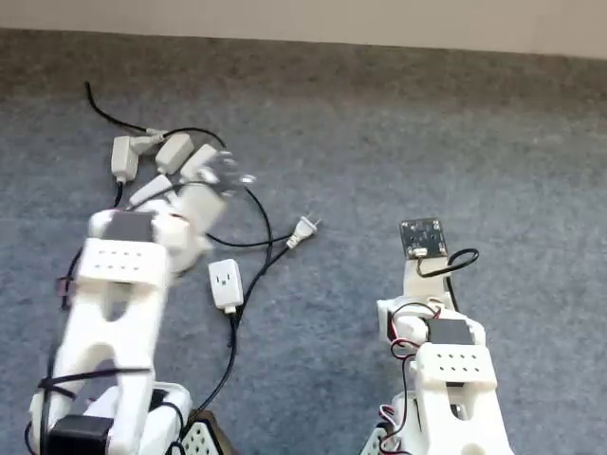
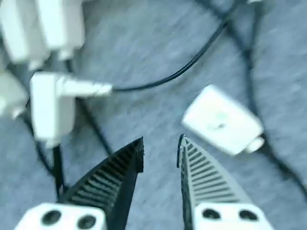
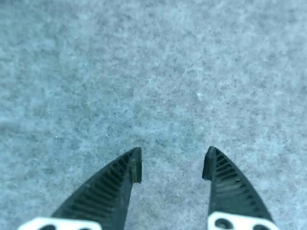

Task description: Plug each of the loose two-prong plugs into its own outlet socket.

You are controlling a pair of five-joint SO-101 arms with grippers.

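In the high view, the left arm [image 1: 119, 261] leans over a cluster of white sockets [image 1: 174, 152] at the far left of the grey carpet [image 1: 427, 123]. A loose two-prong plug [image 1: 303, 229] lies to their right, near a single outlet socket [image 1: 226, 282], and the right arm [image 1: 453, 365] stands well apart. In the left wrist view, the left gripper [image 2: 160, 143] hangs with jaws released, grasping nothing, near a white socket block [image 2: 223, 120]. In the right wrist view, the right gripper [image 3: 171, 162] is likewise parted over the carpet.
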